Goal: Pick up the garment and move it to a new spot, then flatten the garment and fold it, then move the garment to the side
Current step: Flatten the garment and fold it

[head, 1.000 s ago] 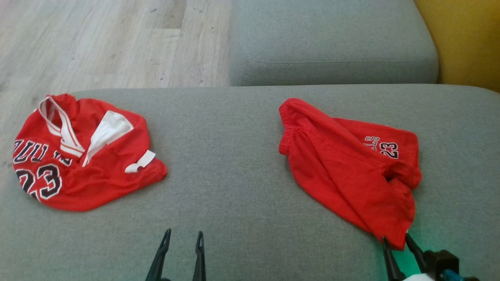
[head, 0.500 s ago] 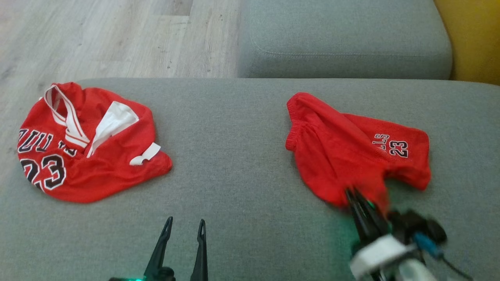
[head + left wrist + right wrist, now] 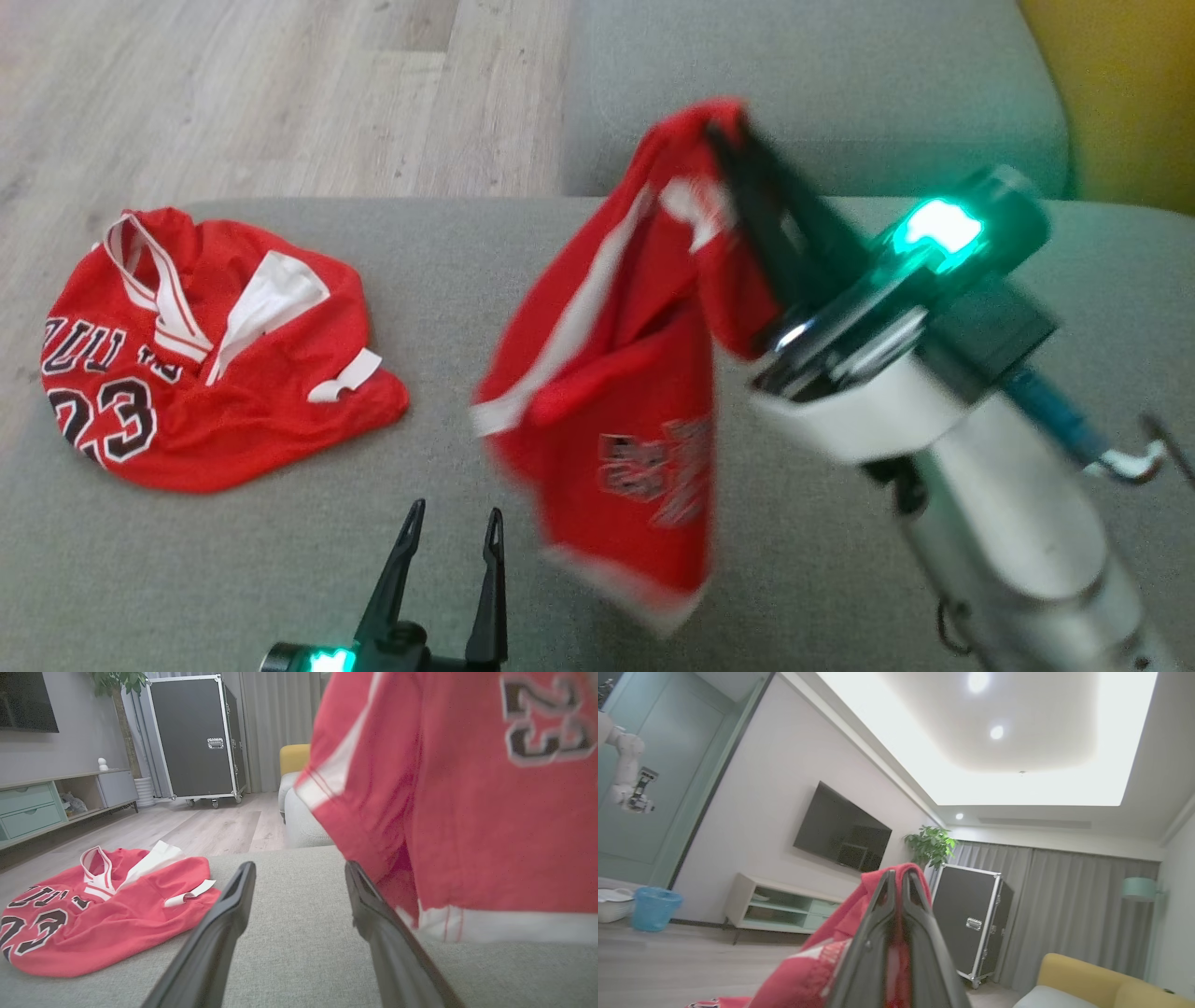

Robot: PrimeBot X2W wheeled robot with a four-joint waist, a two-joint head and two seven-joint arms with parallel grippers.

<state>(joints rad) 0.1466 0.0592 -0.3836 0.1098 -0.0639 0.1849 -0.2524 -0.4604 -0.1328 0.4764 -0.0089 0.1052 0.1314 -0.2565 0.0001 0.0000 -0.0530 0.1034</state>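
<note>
My right jaws are clamped together on a pair of red shorts (image 3: 616,373), pinching a fold of the cloth near its upper edge between the two dark fingers (image 3: 775,215). In the right wrist view the fingers (image 3: 873,952) meet at their tips, with red cloth (image 3: 817,970) bunched between and beside them. The shorts hang from that grip, lifted over the grey sofa seat (image 3: 448,261), roughly in its middle. They are blurred in the head view, but white side stripes, a white hem and dark lettering show. In the left wrist view the shorts (image 3: 467,812) hang close on the right, the number 23 near the top. The white hem hangs low over the cushion, and I cannot tell whether it brushes the fabric.

My left jaws stand wide apart and hold nothing. Their fingers (image 3: 397,569) point up from the bottom edge of the head view, low over the seat and just left of the hanging hem.

A red jersey (image 3: 215,373) with white trim and a black 23 lies crumpled at the left end of the seat, well apart from the shorts. Beyond the seat sit a second grey cushion (image 3: 840,75) and a pale wood floor (image 3: 233,93). A black flight case (image 3: 191,737) stands farther back.
</note>
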